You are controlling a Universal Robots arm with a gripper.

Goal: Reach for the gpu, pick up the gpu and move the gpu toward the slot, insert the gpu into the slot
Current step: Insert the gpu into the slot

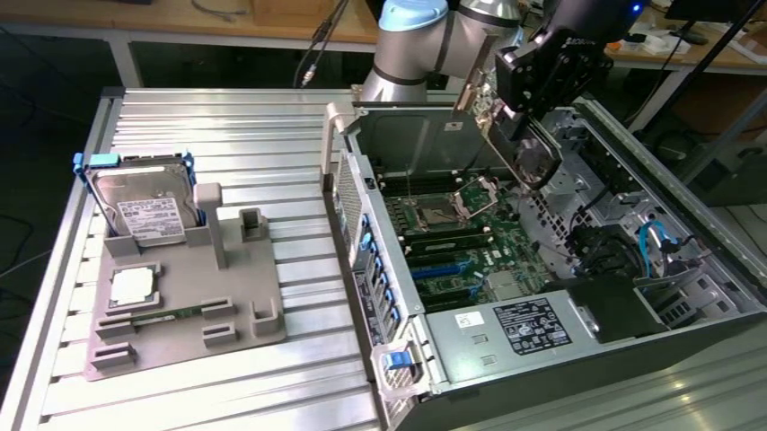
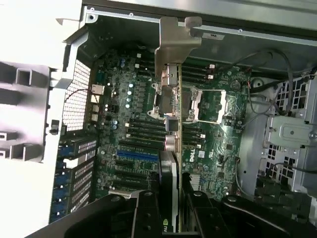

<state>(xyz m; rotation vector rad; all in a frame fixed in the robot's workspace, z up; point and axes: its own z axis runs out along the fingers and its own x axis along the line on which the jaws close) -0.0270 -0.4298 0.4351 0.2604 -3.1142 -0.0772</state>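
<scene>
gpu (image 2: 173,116), one card, clamped in the one hand (image 2: 174,203), above the motherboard (image 2: 218,144), one blue slot (image 2: 137,154) clear of it

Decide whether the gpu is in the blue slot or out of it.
Out. The gpu hangs edge-on in the gripper's jaws above the motherboard; the slot lies bare, apart from it.

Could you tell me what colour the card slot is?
Blue; the slot shows best in the wrist view.

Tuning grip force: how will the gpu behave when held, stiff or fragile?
Probably stiff: the gpu juts straight from the gripper. Likely fragile: exposed parts on a thin board. Its metal bracket may weight the far end.
</scene>
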